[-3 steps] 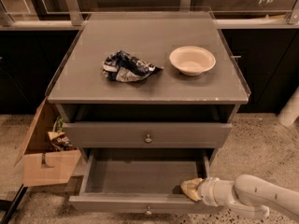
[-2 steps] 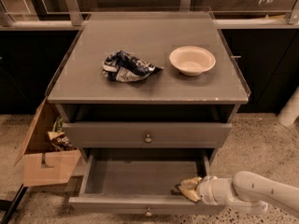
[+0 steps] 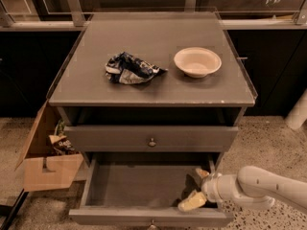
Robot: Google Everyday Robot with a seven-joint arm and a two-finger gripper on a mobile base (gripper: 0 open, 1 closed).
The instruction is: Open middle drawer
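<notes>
Hand (image 3: 196,188) sits in middle drawer (image 3: 139,186), front camera-ward, long axis left-right.

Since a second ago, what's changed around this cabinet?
The gripper, inside the open middle drawer near its front right corner, edged slightly left, and the drawer slid out a touch further. Nothing was visibly grasped or released. The bowl, crumpled bag, closed drawer above and cardboard box stayed put.

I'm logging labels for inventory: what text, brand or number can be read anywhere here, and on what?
None can be read.
The crumpled wrapper on the cabinet top carries print, but it is unreadable.
The bowl, cardboard box and middle drawer show no text.
The gripper, open inside that drawer's right side, bears none.
</notes>
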